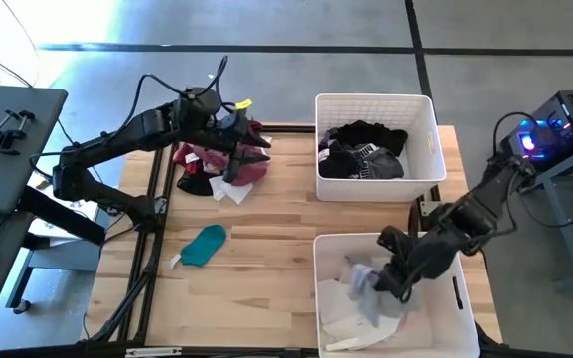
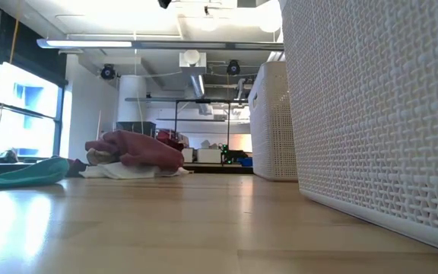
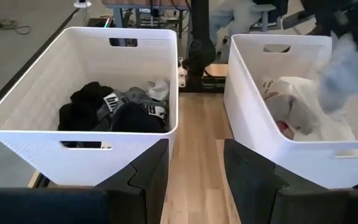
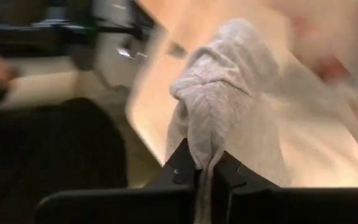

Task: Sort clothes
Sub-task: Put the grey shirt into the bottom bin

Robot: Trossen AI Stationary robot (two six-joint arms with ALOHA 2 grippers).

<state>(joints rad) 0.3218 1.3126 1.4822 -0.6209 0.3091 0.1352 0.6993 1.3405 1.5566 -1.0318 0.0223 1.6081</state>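
A pile of maroon, black and white clothes (image 1: 222, 164) lies on the table's far left part and also shows in the low view (image 2: 131, 152). A teal garment (image 1: 204, 245) lies alone nearer the front. My left gripper (image 1: 257, 144) is open and empty, raised over the pile's right edge and facing the two bins (image 3: 194, 168). My right gripper (image 1: 384, 281) is shut on a light grey knit garment (image 1: 364, 288) over the near white bin (image 1: 466, 328), which holds light clothes. The far white bin (image 1: 428, 119) holds black clothes. My right gripper pinches a bunched fold of the light grey garment (image 4: 205, 149) between its two fingers. The fingers slant down from the table's right side. The garment hangs from the fingers over the near bin; whether its lower end touches the clothes inside, I cannot tell.
The two white bins (image 3: 79, 149) (image 3: 278, 149) stand one behind the other on the table's right half with a narrow strip of wood between them. Bare wood lies between the teal garment and the near bin. Black frame rails run along the table's left edge (image 1: 152, 249).
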